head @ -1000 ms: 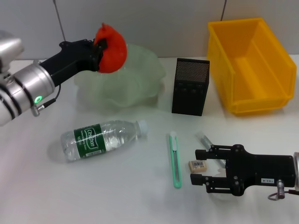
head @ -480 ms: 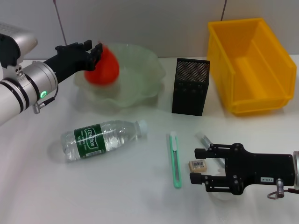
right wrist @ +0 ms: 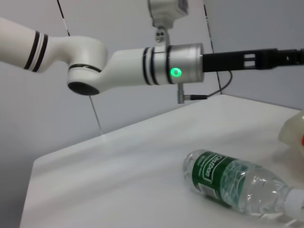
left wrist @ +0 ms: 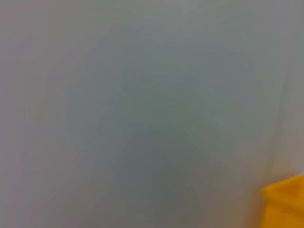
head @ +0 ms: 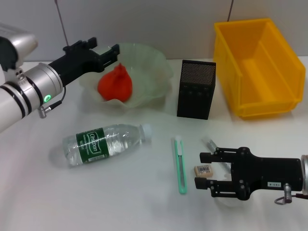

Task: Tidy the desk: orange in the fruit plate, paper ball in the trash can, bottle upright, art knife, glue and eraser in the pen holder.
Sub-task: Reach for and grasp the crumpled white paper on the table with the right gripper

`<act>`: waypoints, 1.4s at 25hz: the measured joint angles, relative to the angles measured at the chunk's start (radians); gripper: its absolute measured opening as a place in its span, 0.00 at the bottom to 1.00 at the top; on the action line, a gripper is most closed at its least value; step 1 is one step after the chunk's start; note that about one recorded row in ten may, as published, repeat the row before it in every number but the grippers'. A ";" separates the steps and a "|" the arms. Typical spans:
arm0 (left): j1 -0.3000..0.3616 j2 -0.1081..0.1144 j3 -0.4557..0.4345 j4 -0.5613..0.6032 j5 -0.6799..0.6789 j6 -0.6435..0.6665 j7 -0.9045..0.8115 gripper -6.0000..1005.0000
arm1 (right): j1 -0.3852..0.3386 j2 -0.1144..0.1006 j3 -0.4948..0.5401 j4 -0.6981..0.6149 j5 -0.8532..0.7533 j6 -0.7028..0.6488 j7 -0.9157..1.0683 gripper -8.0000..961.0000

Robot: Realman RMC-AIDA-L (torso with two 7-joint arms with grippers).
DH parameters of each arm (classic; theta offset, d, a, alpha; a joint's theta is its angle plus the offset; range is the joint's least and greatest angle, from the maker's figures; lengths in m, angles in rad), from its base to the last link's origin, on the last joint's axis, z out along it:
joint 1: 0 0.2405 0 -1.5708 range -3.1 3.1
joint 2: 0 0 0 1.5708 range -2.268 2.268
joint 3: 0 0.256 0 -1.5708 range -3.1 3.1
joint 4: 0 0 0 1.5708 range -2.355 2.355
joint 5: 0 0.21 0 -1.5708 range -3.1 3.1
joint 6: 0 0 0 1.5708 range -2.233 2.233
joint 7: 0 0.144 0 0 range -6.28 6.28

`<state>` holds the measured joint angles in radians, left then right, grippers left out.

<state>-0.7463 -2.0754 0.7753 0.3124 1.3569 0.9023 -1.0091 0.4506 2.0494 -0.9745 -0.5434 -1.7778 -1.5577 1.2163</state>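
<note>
The orange [head: 115, 85] lies in the pale green fruit plate [head: 151, 72] at the back. My left gripper [head: 103, 48] is open and empty just above the plate's left rim. My right gripper [head: 202, 170] is open low over the table at the front right, its fingers on either side of the eraser [head: 203, 170]. The green art knife [head: 180, 164] lies left of it and the glue tube [head: 210, 143] just behind it. The water bottle [head: 103, 143] lies on its side; it also shows in the right wrist view [right wrist: 237, 183]. No paper ball is in view.
The black mesh pen holder [head: 196, 89] stands right of the plate. A yellow bin [head: 260, 65] stands at the back right; its corner shows in the left wrist view [left wrist: 285, 199]. The left arm [right wrist: 142, 61] crosses the right wrist view.
My left gripper lowered the orange into the plate, opened and let it go. The orange now rests in the plate. The right gripper has barely moved.
</note>
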 joint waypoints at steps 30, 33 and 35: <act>0.371 0.079 0.261 0.242 0.402 0.753 -0.197 0.72 | 0.036 -0.019 0.014 -0.034 -0.013 -0.004 0.090 0.72; 0.371 0.073 0.261 0.242 0.403 0.755 -0.195 0.72 | 0.045 -0.022 0.007 -0.152 -0.055 -0.047 0.255 0.72; 0.370 0.073 0.261 0.242 0.403 0.756 -0.192 0.72 | 0.062 -0.020 0.003 -0.278 -0.129 -0.083 0.414 0.72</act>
<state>-0.3759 -2.0026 1.0364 0.5542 1.7602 1.6585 -1.2008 0.5128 2.0291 -0.9714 -0.8218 -1.9072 -1.6406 1.6306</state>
